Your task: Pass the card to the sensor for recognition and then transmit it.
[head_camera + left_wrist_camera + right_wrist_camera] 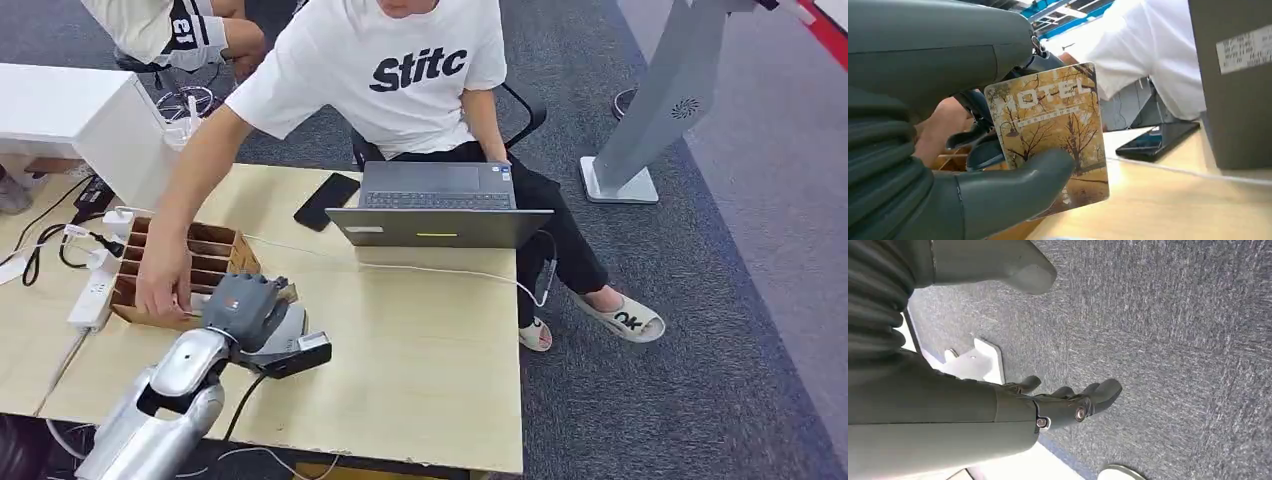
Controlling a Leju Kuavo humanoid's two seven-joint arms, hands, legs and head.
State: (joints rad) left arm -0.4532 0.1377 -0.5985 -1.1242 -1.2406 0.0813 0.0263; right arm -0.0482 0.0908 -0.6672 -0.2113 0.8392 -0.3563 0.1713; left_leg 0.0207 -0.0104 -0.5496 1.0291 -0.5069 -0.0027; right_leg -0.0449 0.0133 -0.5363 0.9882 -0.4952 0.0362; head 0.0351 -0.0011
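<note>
A light wooden table (420,330) on grey carpet filled the lower left of the head view. The hotel card (1050,132) was pinched between thumb and fingers of the left hand (245,305), just above the light grey sensor (298,355). The right hand (1068,402) hung over carpet, fingers loosely curled, holding nothing. For a clean read, the card's face would best be held flat and close over the sensor.
</note>
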